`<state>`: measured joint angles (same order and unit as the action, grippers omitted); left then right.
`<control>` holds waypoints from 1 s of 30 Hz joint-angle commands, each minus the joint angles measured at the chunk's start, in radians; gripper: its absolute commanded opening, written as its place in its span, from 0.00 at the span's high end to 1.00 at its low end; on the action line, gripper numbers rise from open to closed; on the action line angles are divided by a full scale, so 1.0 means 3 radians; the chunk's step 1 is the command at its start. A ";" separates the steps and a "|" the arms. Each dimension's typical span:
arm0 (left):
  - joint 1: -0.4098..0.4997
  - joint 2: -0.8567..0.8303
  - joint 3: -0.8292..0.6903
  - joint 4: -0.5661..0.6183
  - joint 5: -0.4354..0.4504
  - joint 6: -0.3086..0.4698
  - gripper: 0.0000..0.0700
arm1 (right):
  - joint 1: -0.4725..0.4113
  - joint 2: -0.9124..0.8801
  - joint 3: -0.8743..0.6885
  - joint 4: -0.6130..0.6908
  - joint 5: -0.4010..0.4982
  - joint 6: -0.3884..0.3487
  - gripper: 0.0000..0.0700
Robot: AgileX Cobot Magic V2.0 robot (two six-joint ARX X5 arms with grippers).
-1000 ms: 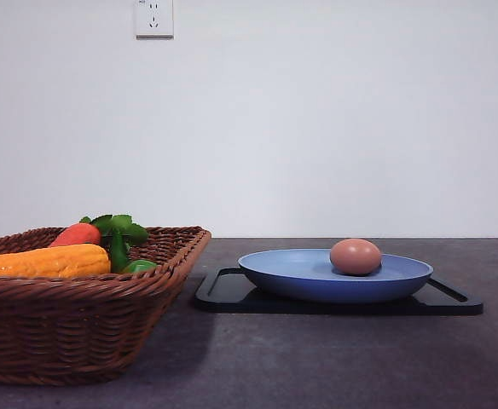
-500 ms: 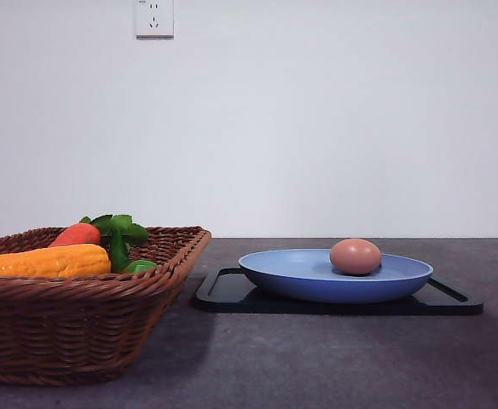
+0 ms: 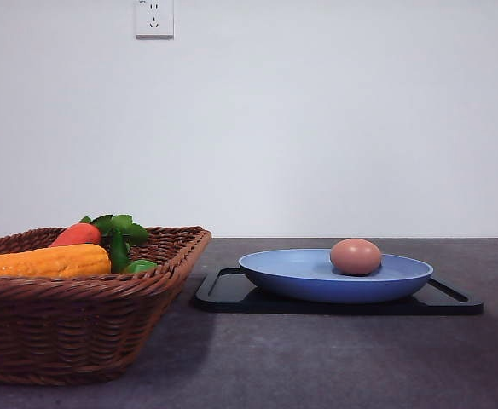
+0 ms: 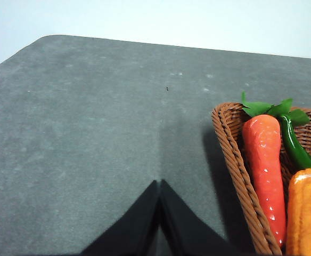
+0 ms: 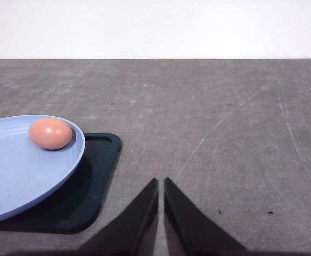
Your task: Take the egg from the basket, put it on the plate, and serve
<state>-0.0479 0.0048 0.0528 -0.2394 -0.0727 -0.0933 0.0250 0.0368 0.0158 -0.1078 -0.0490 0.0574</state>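
The pinkish-brown egg [image 3: 356,256] lies on the blue plate [image 3: 300,277], toward its right side, and the plate rests on a flat black tray [image 3: 223,291]. In the right wrist view the egg [image 5: 50,133] sits near the plate's rim [image 5: 17,176]. My right gripper [image 5: 161,184] is shut and empty over bare table, off to the side of the tray. The dark wicker basket [image 3: 78,328] stands at the left. My left gripper [image 4: 159,185] is shut and empty above the table beside the basket's braided rim [image 4: 235,160].
The basket holds an orange-red carrot [image 4: 264,160] with green leaves, a yellow corn cob [image 3: 49,261] and a green pepper [image 4: 294,146]. A white wall with a socket [image 3: 153,17] rises behind the grey table [image 5: 224,106].
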 commanded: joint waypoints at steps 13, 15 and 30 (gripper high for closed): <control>0.0006 -0.0006 -0.0029 -0.0075 0.0003 -0.0015 1.00 | -0.0006 -0.0008 -0.0020 0.0034 0.0011 0.0043 1.00; 0.0006 -0.0006 -0.0029 -0.0075 0.0003 -0.0015 1.00 | -0.0006 -0.0008 -0.0020 0.0033 0.0011 0.0043 1.00; 0.0006 -0.0006 -0.0029 -0.0075 0.0003 -0.0015 1.00 | -0.0006 -0.0008 -0.0020 0.0034 0.0011 0.0044 1.00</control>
<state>-0.0479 0.0050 0.0528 -0.2394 -0.0727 -0.0933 0.0248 0.0368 0.0158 -0.1078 -0.0490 0.0578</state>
